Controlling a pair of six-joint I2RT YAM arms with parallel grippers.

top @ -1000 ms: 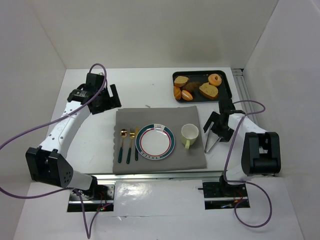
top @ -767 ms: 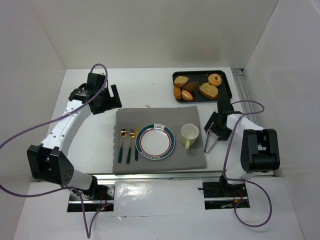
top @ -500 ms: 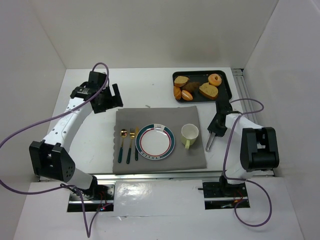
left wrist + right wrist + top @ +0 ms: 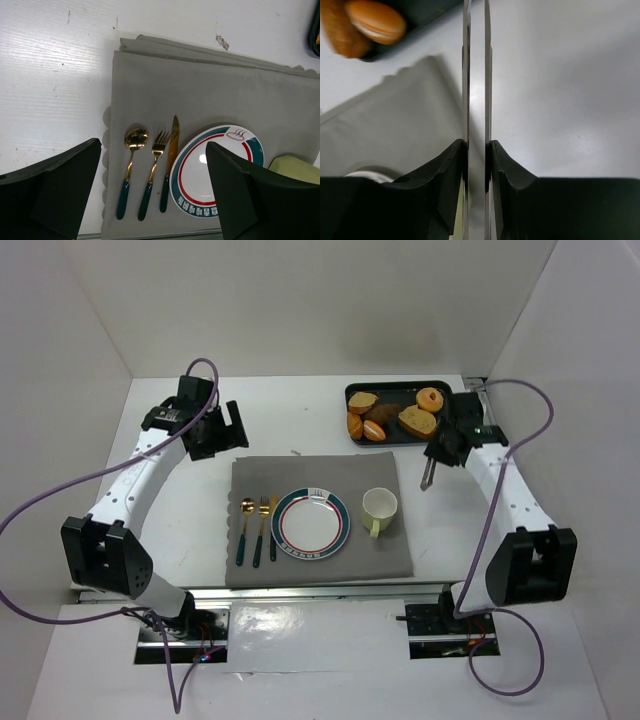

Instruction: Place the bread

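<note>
Right tool (image 4: 476, 146) clamps metal tongs (image 4: 466, 75) nearly shut, their tips empty; left tool (image 4: 153, 145) gapes empty.

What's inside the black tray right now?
Several bread pieces lie in the black tray: rolls on the left, a slice and a ring-shaped bun on the right. The right arm hides its right edge.

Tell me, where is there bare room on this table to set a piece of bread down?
The plate is bare, as is the strip of grey mat behind it. The white table between the left arm and the tray is open too. Crowded: the tray, full of bread; the cutlery left of the plate; the cup to its right.
</note>
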